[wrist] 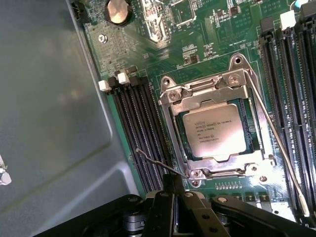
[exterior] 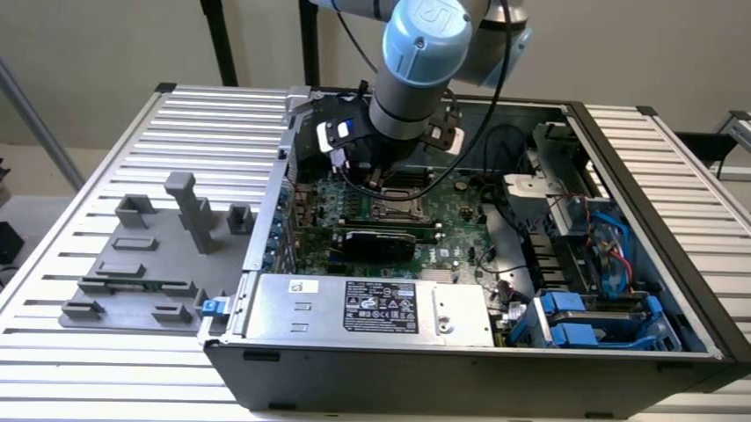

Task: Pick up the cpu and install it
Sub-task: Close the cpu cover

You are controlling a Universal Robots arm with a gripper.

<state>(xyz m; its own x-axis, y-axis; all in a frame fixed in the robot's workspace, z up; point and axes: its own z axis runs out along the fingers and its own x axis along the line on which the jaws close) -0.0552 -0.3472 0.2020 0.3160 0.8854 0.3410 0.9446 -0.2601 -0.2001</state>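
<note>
The cpu, a square chip with a silvery top and printed text, lies flat in the motherboard socket. The socket's metal load plate is down around its edges. My gripper hovers just off one socket corner with its black fingers shut together and nothing visible between them. A thin wire lever runs past the fingertips, and a second lever lies along the socket's other side. In the exterior view the gripper reaches down into the open computer case over the socket area.
Memory slots flank the socket, with the grey case wall beyond them. The power supply and blue drive cage fill the case's near side. Grey fixture blocks stand on the slatted table at the exterior view's left.
</note>
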